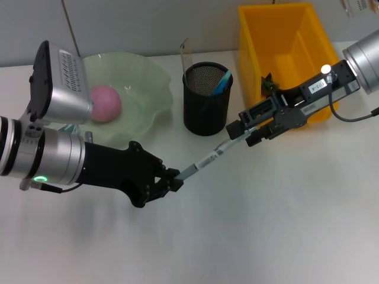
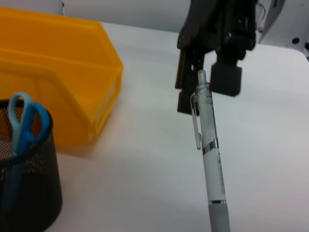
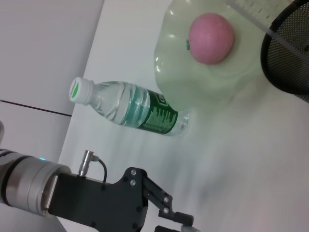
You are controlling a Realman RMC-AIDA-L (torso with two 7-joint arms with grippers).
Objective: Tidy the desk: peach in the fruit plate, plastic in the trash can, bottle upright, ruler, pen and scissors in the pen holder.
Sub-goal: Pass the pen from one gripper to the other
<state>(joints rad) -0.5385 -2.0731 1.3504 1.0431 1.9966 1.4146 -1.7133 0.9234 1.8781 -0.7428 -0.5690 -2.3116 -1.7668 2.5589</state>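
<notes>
Pen [image 1: 204, 161] is gripped at its tip end by my left gripper [image 1: 173, 180], just before the pen holder [image 1: 206, 99]; my right gripper [image 1: 249, 133] has jaws open around its cap end. Early release may drop it on the bench [image 1: 266, 225]. Only my right wrist view shows the bottle [image 3: 130, 108] lying flat.

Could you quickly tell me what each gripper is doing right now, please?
Left gripper: closed on the pen's tip end.
Right gripper: open around the pen's clip end.
</notes>
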